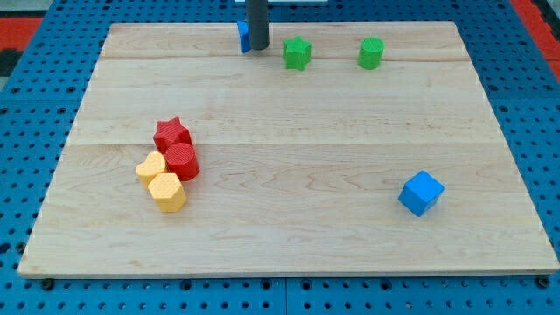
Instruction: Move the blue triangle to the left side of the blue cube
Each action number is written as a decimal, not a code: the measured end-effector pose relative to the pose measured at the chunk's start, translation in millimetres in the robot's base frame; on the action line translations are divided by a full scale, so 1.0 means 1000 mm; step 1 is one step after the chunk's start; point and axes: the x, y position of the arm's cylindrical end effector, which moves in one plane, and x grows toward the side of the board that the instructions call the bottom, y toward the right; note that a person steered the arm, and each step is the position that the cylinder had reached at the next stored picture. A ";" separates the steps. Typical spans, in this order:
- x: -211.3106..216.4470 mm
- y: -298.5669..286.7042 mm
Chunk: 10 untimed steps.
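Observation:
The blue triangle (243, 35) sits at the top edge of the wooden board, mostly hidden behind my rod. My tip (257, 49) stands just to the right of it, touching or nearly touching. The blue cube (421, 192) lies far off at the lower right of the board. The triangle is up and to the left of the cube, with most of the board between them.
A green star (297, 53) and a green cylinder (371, 52) sit right of my tip near the top edge. At the left middle, a red star (171, 134), red cylinder (182, 161) and two yellow blocks (161, 181) cluster together. The wooden board (289, 236) rests on blue pegboard.

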 end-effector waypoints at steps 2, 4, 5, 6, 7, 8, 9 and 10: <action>-0.042 -0.015; -0.015 -0.086; -0.016 -0.156; 0.021 -0.122; 0.063 -0.071; 0.077 -0.066; 0.088 -0.033; 0.049 -0.045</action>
